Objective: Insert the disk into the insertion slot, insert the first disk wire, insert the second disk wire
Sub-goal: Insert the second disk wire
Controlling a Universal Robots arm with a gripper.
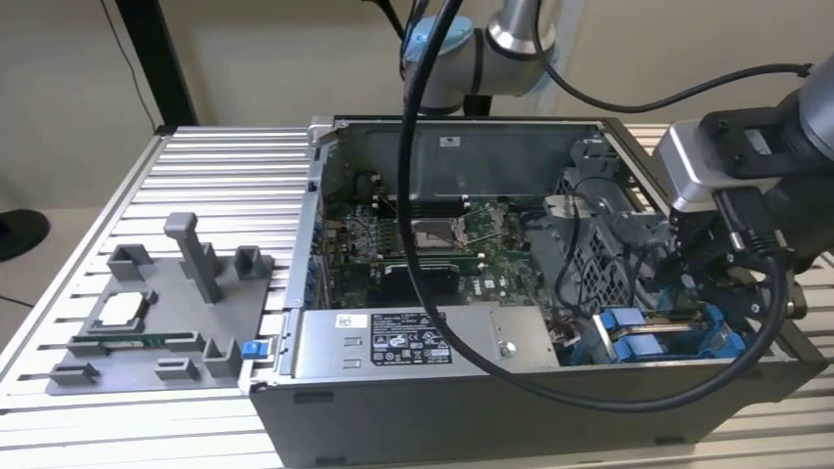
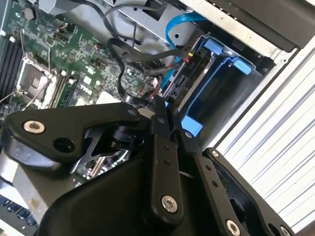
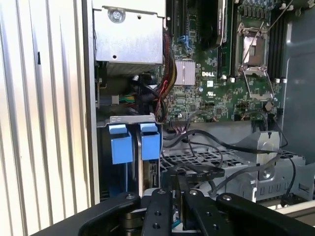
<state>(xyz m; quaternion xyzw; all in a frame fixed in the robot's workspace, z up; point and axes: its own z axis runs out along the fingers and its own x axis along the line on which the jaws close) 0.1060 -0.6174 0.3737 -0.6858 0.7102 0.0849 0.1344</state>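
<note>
**Arm reaching down, fingers nearly closed**

Arm [image 1: 502,39] comes from the exterior view's top, wrist bent downward at the exterior view's right. Gripper [image 2: 167,110] black fingers [image 3: 160,216] close together, narrow gap; something thin and dark between the tips.

A silver-grey tubular robot arm [image 1: 519,29] carries a pale blue joint cap and thick black cables. Its matte black gripper [image 2: 165,110] has flat, linked metal fingers [image 2: 161,162] studded with round silver screws near each pivot.

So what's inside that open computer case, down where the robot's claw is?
Blue plastic drive holders, black cables and the green circuit board. The gripper sits by the blue holders; whatever lies beneath them is covered.
</note>
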